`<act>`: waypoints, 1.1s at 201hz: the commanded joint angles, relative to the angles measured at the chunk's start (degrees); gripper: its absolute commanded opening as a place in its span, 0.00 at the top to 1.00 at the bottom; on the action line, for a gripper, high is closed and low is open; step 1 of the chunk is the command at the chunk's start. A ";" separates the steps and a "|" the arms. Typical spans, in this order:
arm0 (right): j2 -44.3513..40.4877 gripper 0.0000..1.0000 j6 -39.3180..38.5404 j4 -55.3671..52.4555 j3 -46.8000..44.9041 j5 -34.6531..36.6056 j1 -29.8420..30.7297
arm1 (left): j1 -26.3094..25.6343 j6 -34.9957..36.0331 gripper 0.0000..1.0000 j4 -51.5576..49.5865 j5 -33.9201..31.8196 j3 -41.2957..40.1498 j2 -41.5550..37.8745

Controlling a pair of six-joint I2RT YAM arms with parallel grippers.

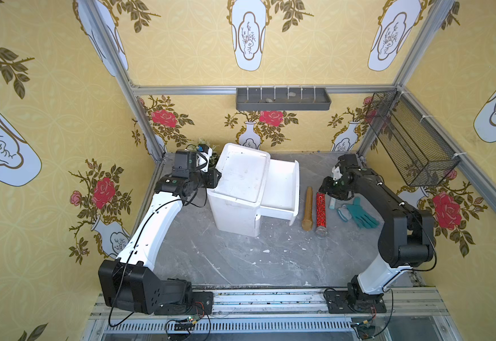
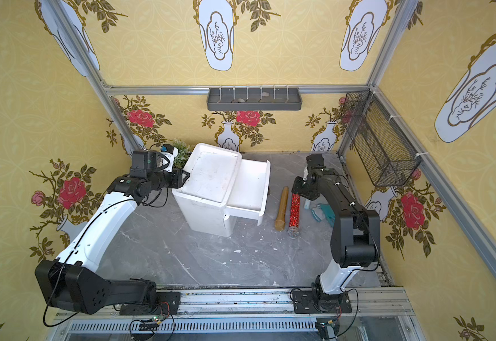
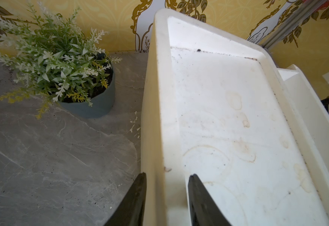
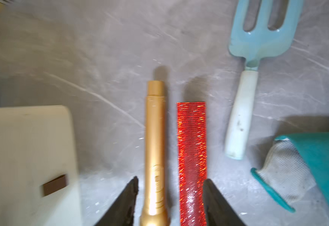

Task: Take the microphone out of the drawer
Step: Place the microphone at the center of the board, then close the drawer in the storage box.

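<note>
A white drawer unit (image 1: 240, 174) stands mid-table with its drawer (image 1: 279, 186) pulled out to the right; the part of the drawer's inside that shows is bare. Two microphones lie side by side on the table just right of it: a gold one (image 1: 308, 211) (image 4: 155, 137) and a red glitter one (image 1: 321, 211) (image 4: 192, 140) with a silver mesh head. My right gripper (image 1: 329, 189) (image 4: 170, 179) hovers open over their far handle ends, holding nothing. My left gripper (image 1: 215, 177) (image 3: 167, 175) is shut on the unit's raised top rim at its left side.
A pale blue garden fork (image 4: 244, 109) and a teal glove (image 1: 359, 215) lie right of the microphones, under my right arm. A potted plant (image 3: 61, 64) sits behind my left gripper. A wire basket (image 1: 409, 138) hangs on the right wall, a grey shelf (image 1: 282, 99) on the back wall.
</note>
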 commanded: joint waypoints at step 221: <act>-11.32 1.00 23.12 38.43 -20.02 -44.33 2.80 | -0.06 0.20 0.59 -2.23 -0.18 -0.45 -0.05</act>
